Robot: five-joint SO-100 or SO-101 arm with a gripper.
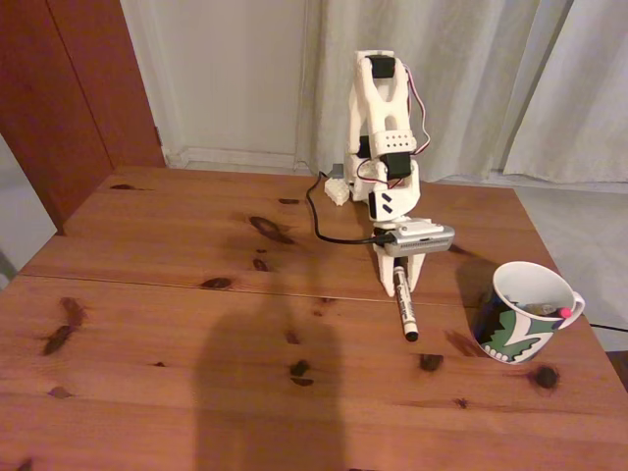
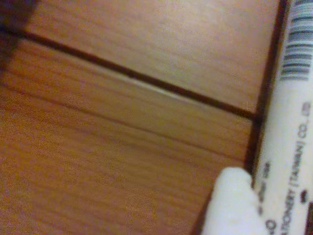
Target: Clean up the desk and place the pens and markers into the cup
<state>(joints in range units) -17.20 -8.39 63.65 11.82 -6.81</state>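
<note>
White marker (image 2: 288, 147) lies on the desk (image 1: 196, 294), clasped between the lowered tool's (image 1: 401, 280) fingers, near the cup (image 1: 525, 314).

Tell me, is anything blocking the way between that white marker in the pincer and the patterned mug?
Nothing visible does. The pincer grips the thick white marker with black caps, and only bare reddish-brown wooden desk lies between it and the white ceramic mug with the green and black pattern, right of it in the fixed view.

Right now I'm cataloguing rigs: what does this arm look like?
The arm is white printed plastic with black servo blocks. Thin red and white wires loop by its upper links, a black cable trails over the desk, and white pointed fingers end it.
</note>
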